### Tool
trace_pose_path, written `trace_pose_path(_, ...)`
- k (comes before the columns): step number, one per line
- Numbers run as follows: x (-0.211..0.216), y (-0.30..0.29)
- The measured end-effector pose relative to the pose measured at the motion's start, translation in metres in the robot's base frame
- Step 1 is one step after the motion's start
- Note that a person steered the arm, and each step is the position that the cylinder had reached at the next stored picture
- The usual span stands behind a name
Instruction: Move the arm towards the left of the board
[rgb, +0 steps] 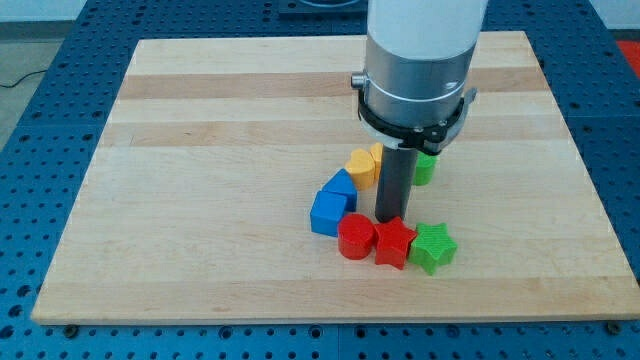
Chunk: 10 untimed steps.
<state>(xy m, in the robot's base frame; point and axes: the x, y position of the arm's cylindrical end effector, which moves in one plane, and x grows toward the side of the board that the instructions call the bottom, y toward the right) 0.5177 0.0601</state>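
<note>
The arm half hides the green block.

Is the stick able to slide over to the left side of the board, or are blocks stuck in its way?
Probably not straight left: my tip sits in a pocket, with the blue blocks to the view's left and the red cylinder and red star below. It would likely push the blue ones along.

White cylindrical arm, grey collar, black clamp ring, straight dark rod.

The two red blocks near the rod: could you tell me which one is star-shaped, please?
The red star is the one on the view's right, touching the green star. The red cylinder on its left is round. My tip sits just above both.
</note>
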Motion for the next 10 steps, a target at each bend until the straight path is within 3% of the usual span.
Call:
trace_pose_path(3, 0.000, 0.045)
trace_pose_path(7, 0.003, 0.057)
trace_pose_path(8, 0.000, 0.098)
trace_pose_path(10, 0.035, 0.195)
